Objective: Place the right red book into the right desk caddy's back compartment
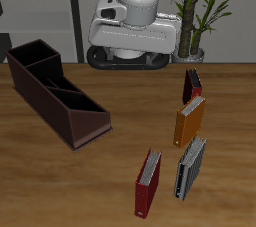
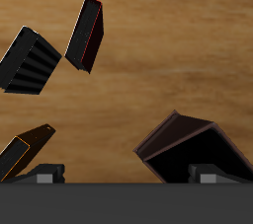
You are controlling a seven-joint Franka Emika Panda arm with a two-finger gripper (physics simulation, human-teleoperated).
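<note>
Clearly the right red book (image 1: 148,184) stands upright near the table's front edge, just beside a grey book (image 1: 190,166) and well apart from the right desk caddy (image 1: 55,93), which is farther back. It looks stiff, light and rather smooth, so I would grip across its thin covers near the top. The gripper (image 2: 124,179) hangs high above, with jaws apart and nothing between them.

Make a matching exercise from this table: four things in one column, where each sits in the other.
1. right red book
2. orange book
3. right desk caddy
4. maroon-black book

A. farthest back of the books
B. stands apart from all the books
C. nearest the table's front edge
D. just in front of the maroon-black book

Pairs: 1-C, 2-D, 3-B, 4-A.
</note>
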